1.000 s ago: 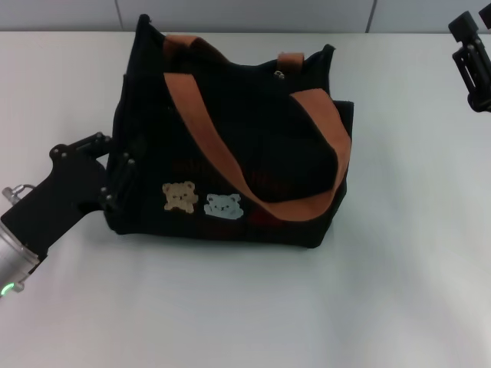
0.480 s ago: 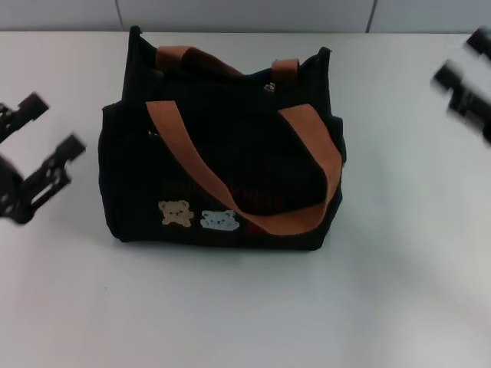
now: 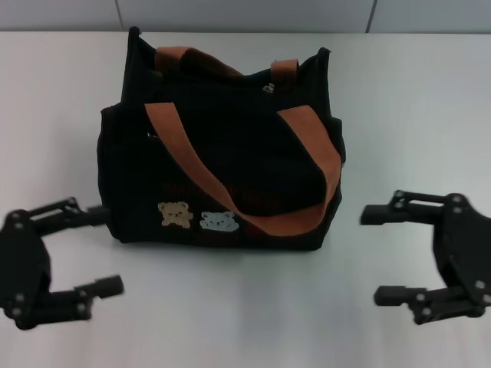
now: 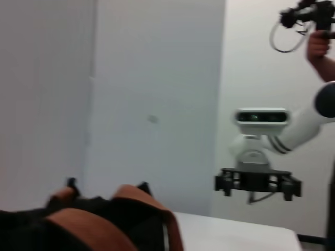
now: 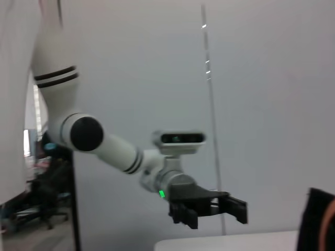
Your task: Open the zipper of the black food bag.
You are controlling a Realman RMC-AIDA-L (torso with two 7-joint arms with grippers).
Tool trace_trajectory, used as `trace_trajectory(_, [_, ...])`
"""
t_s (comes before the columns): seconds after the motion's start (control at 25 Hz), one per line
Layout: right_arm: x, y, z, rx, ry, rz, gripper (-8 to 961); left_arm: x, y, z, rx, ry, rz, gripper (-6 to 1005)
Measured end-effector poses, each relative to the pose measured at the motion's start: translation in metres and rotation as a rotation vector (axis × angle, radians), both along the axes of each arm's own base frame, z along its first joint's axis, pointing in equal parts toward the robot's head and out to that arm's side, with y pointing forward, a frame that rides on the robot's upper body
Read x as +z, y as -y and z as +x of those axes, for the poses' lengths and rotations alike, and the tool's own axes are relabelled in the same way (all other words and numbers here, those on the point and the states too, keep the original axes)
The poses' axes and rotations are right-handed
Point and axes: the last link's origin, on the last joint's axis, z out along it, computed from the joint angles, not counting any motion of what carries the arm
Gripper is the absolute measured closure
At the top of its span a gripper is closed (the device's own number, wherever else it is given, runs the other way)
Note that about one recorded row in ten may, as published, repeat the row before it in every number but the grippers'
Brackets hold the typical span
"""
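Note:
The black food bag (image 3: 230,153) stands upright mid-table, bear patches facing me, and its orange-brown handles (image 3: 318,146) droop over the front. A small silver pull tab of the zipper (image 3: 268,87) shows near the back right of the top edge. My left gripper (image 3: 111,249) hovers open just off the bag's front left corner, holding nothing. To the bag's front right, my right gripper (image 3: 370,254) is open and apart from it. The left wrist view shows the bag's handles (image 4: 131,209) and the right gripper (image 4: 256,183) beyond. The right wrist view shows the left gripper (image 5: 209,206).
The bag stands on a white table (image 3: 230,322) with a pale wall (image 3: 245,14) behind it. A person's hand holding a device (image 4: 316,31) appears at the far side in the left wrist view.
The left gripper let go of the bag's left side and swung to the front left. The right gripper came down from the far right to the front right. The bag settled upright.

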Motion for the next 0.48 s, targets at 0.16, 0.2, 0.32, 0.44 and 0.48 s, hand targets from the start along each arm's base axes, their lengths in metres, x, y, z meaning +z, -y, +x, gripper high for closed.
trace_trajectory(0.16, [-0.008, -0.004, -0.008, 0.019, 0.008, -0.023, 147, -0.005, -0.003, 0.005, -0.005, -0.005, -0.051, 204])
trace_trajectory(0.2, [-0.01, -0.004, -0.009, 0.021, 0.009, -0.025, 147, -0.005, -0.004, 0.006, -0.005, -0.005, -0.055, 204])
trace_trajectory(0.32, [-0.014, -0.007, -0.012, 0.022, 0.018, -0.029, 147, -0.007, -0.004, 0.007, -0.005, 0.0, -0.057, 204])
trace_trajectory(0.44, [-0.014, -0.007, -0.012, 0.022, 0.02, -0.03, 147, -0.009, -0.004, 0.008, -0.005, 0.004, -0.059, 204])
trace_trajectory(0.48, [-0.014, -0.007, -0.012, 0.022, 0.02, -0.03, 147, -0.009, -0.003, 0.008, -0.005, 0.004, -0.059, 204])
